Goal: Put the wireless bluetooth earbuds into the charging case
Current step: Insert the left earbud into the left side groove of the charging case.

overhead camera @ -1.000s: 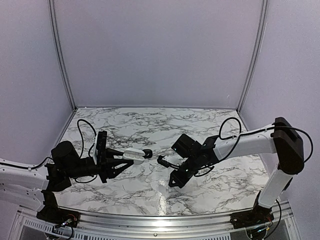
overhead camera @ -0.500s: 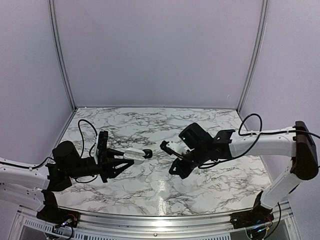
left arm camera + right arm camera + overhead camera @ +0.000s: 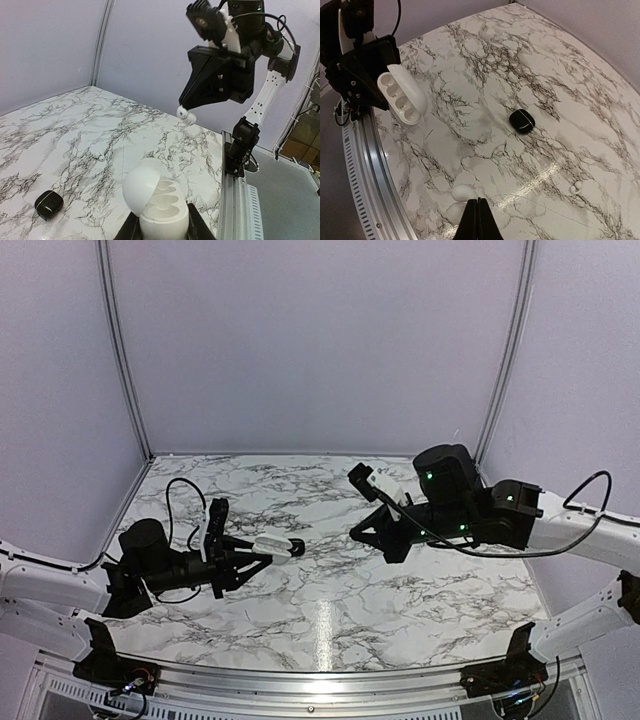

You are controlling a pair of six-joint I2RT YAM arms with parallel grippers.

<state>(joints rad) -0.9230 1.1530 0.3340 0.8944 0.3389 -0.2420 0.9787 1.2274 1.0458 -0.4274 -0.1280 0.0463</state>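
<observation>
My left gripper (image 3: 262, 550) is shut on the white charging case (image 3: 162, 207), holding it above the table with the lid open and both wells empty. The case also shows in the right wrist view (image 3: 402, 97). My right gripper (image 3: 353, 533) is raised over the table's middle right, well apart from the case. It is shut, with a small white earbud (image 3: 186, 115) at its tips, also in the right wrist view (image 3: 462, 192). A second white earbud (image 3: 576, 187) lies loose on the marble, also in the left wrist view (image 3: 101, 158). No black buds show.
A closed black oval case (image 3: 522, 121) lies on the marble table (image 3: 300, 610) near the middle, also in the left wrist view (image 3: 48, 204). A metal rail (image 3: 235, 200) runs along the near edge. Purple walls enclose the back and sides.
My right arm has lifted off the table and risen almost straight up, carrying the white earbud. My left arm has kept its hold on the open case and barely moved.
</observation>
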